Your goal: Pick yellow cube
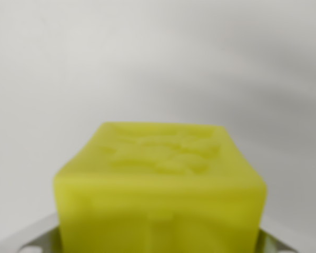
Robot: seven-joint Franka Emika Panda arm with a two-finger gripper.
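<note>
You are looking at one yellow cube (159,190), filling the lower middle of the wrist view. You are seeing two pale metal pieces (26,240) showing at the bottom corners.

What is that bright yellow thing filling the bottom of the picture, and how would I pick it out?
Start from the plain white surface that fills the wrist view. Low and centred against it sits the yellow cube, blurred because it is so close. It is the only coloured thing here; pale metal parts peek out at both lower corners, and its top face looks bumpy.
</note>
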